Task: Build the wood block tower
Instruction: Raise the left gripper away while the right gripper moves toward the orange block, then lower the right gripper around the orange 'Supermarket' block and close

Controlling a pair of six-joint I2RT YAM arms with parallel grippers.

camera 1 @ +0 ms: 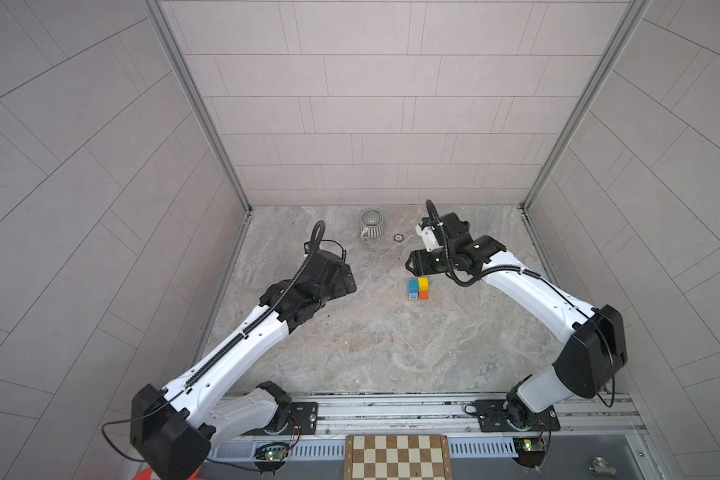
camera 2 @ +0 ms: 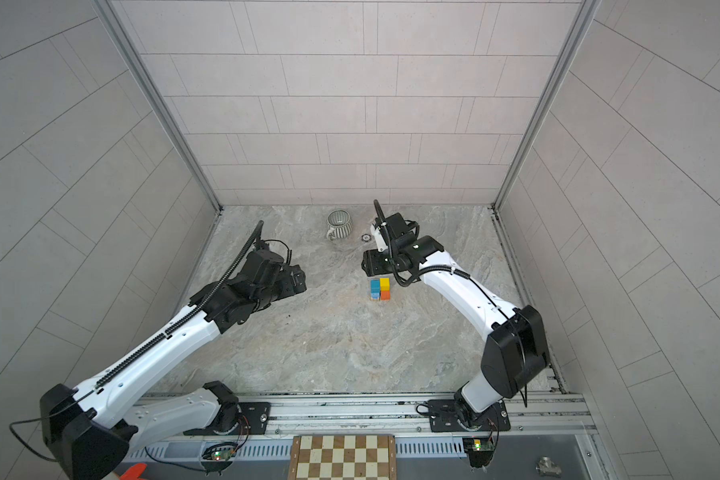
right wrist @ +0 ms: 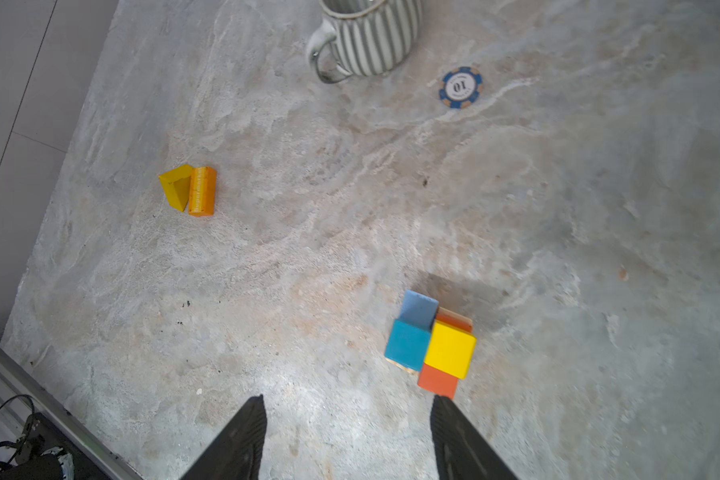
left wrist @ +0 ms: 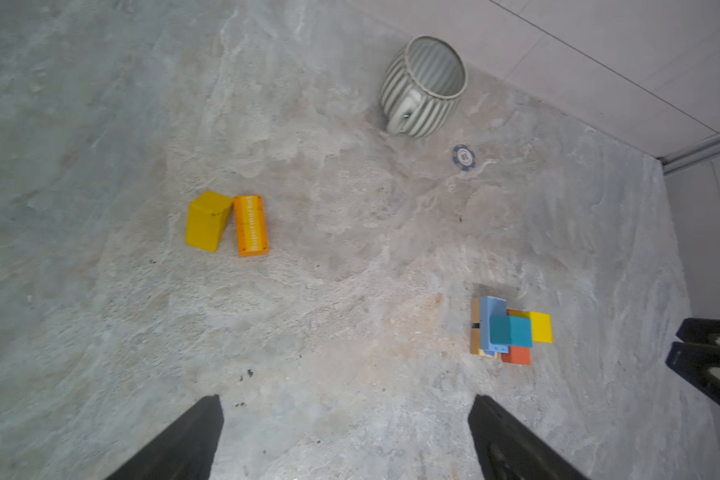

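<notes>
The wood block tower is a small stack right of the table's middle. A teal cube, a yellow cube, a light blue block and an orange-red block rest on natural-wood blocks. A yellow wedge and an orange block lie side by side to the left, hidden under my left arm in both top views. My left gripper is open and empty, well left of the tower. My right gripper is open and empty, just behind the tower.
A grey ribbed cup stands at the back, with a blue poker chip beside it. A chessboard lies off the front edge. The back wall is close behind the cup.
</notes>
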